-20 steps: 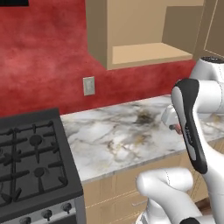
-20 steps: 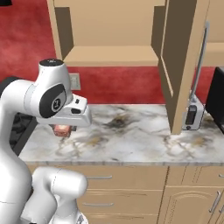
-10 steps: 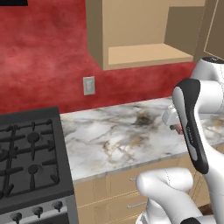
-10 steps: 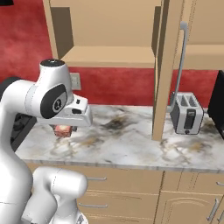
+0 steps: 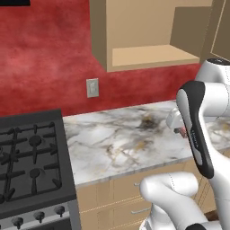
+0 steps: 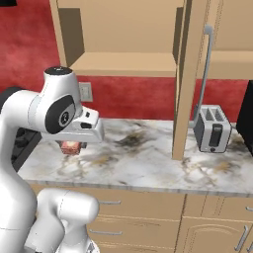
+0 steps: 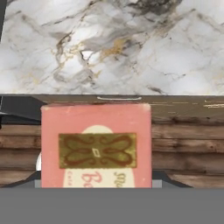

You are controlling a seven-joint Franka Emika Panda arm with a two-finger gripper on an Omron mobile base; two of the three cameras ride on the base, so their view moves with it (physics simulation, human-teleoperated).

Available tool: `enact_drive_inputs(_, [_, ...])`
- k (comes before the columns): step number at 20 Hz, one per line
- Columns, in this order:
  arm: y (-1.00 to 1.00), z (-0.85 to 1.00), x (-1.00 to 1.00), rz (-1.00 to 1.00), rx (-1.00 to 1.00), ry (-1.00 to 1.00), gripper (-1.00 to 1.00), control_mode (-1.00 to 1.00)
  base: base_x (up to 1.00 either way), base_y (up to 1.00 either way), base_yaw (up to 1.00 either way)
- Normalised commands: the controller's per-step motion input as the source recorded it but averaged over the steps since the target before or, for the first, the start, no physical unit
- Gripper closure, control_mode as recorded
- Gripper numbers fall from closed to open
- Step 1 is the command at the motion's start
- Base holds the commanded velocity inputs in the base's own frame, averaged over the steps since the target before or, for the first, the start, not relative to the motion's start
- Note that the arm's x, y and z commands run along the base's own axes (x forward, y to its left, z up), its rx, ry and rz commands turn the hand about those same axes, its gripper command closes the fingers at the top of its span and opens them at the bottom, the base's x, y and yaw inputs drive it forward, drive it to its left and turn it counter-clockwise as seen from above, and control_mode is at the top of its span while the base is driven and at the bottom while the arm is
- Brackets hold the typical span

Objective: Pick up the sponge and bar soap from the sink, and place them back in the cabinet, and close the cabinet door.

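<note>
My gripper (image 6: 72,147) is shut on the bar soap (image 7: 96,146), a reddish-pink block with an ornate label that hides the fingertips in the hand view. The soap (image 5: 182,131) hangs over the floor in front of the marble counter (image 5: 117,139), below and in front of the cabinet (image 6: 123,64). The cabinet's shelf (image 5: 152,56) is bare. The cabinet door (image 6: 184,84) stands open, edge-on to the right base view, its long silver handle (image 6: 205,74) facing right. The sponge and the sink are out of view.
A black gas stove (image 5: 27,166) borders the counter on the left. A wall outlet (image 5: 92,87) sits on the red backsplash. A steel toaster (image 6: 212,129) stands behind the open door, with a dark appliance (image 6: 245,116) further right. Tan drawers (image 6: 128,222) run under the counter.
In the right base view the cabinet door has swung: the toaster is now in full sight and the door now shows edge-on. The arm keeps its pose, still holding the soap.
</note>
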Motion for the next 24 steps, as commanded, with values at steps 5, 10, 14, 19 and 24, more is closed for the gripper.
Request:
enact_drive_inputs(5, [0.0,0.0,0.0,0.0,0.0,0.0,1.0,1.0,0.07,0.05,0.0])
enact_drive_inputs(10, [0.02,0.13,0.08,0.0,0.0,-0.07,1.0,-1.0,0.01,0.0,0.0])
enact_drive_inputs(14, [0.07,0.54,0.24,0.0,0.0,-0.04,1.0,-1.0,0.0,0.0,0.0])
enact_drive_inputs(19, [0.0,0.63,0.22,0.0,0.0,-0.01,1.0,-1.0,0.0,0.0,0.0])
enact_drive_inputs(24, [0.0,0.52,0.34,0.0,0.0,0.0,1.0,-1.0,0.0,0.0,0.0])
